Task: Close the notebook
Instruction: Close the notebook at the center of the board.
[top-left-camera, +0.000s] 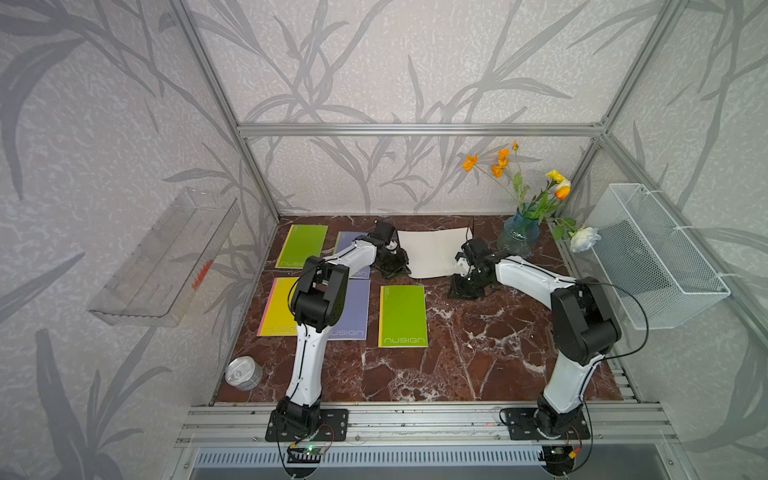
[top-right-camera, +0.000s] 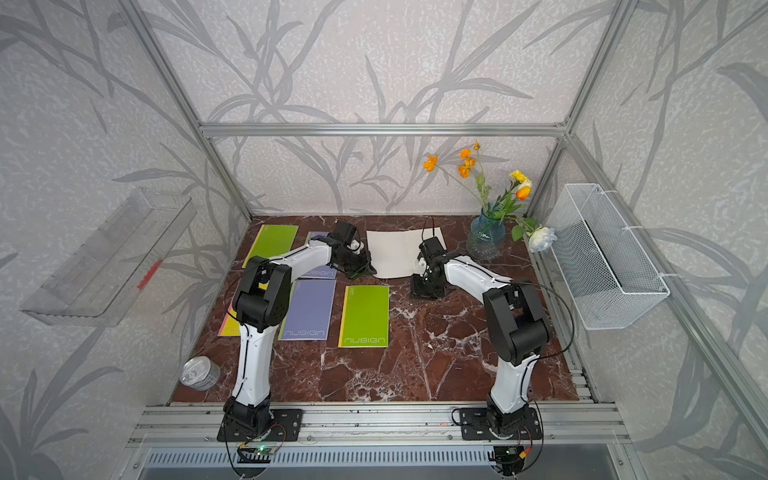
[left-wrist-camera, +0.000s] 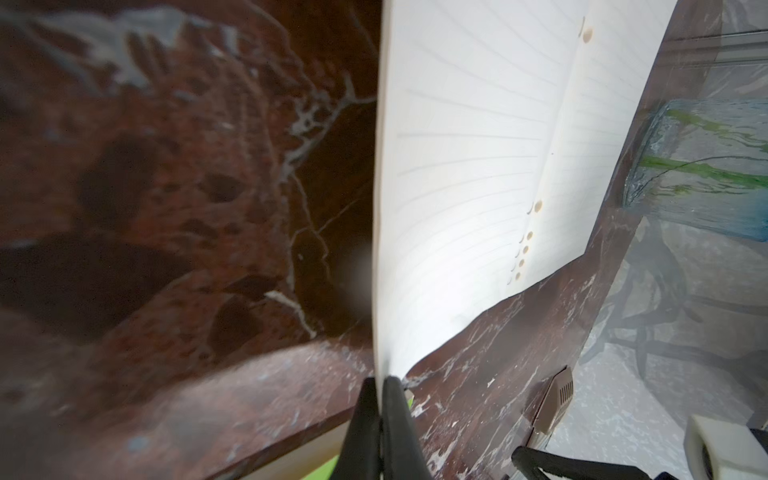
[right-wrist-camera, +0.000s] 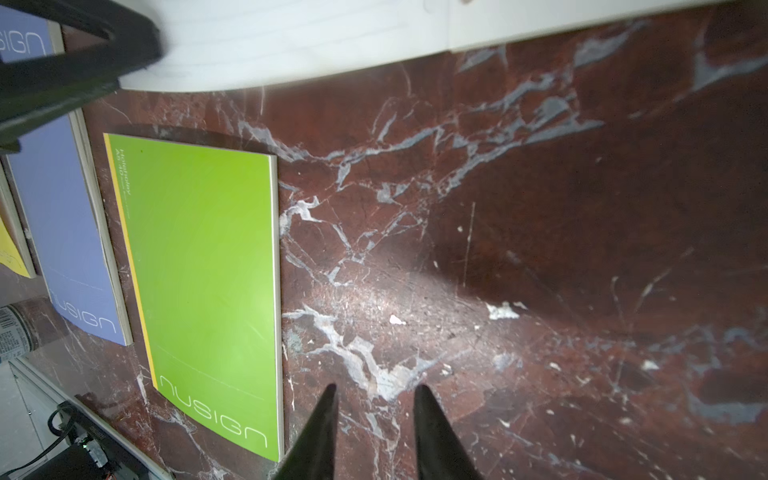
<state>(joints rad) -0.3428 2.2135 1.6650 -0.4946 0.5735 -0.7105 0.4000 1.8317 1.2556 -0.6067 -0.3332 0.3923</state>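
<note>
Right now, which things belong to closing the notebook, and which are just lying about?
In the job:
open notebook
left gripper, pinching its page edge

Lying about:
closed green notebook
purple notebook
vase of flowers
tin can
right gripper, empty

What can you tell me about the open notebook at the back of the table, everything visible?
The open notebook lies spread on the marble table, white ruled pages up, punched holes along the centre fold. It appears to be thin paper. The left gripper is shut on its page edge, lifted and curling. The right gripper hovers nearby, open, holding nothing.
</note>
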